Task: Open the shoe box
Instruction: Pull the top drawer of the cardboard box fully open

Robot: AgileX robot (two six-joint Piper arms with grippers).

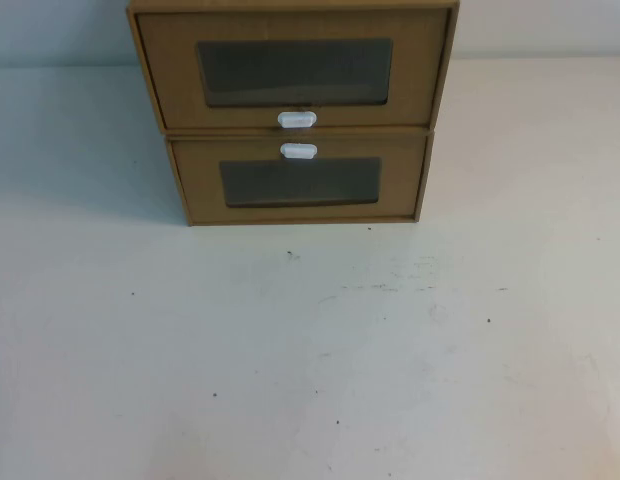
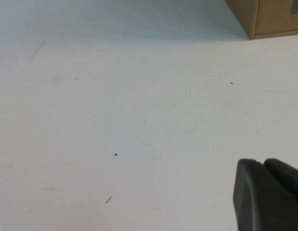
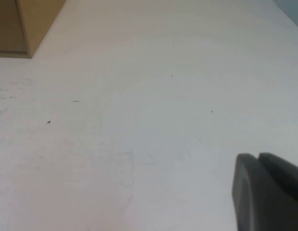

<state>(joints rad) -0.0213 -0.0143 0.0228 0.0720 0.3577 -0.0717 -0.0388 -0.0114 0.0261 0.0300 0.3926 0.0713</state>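
Observation:
Two brown shoe boxes stand stacked at the back of the table, both closed. The upper box [image 1: 293,62] has a dark window and a white handle [image 1: 297,120]. The lower box [image 1: 300,195] carries its own white handle [image 1: 299,151] above its window. Neither arm shows in the high view. My left gripper [image 2: 260,163] hovers over bare table, shut and holding nothing, with a corner of the box [image 2: 271,17] far ahead. My right gripper [image 3: 257,157] is likewise shut and empty above the table, a box corner [image 3: 29,24] in the distance.
The white table [image 1: 310,360] stretches wide in front of the boxes, marked only by small dark specks. A pale wall [image 1: 50,30] rises behind the boxes.

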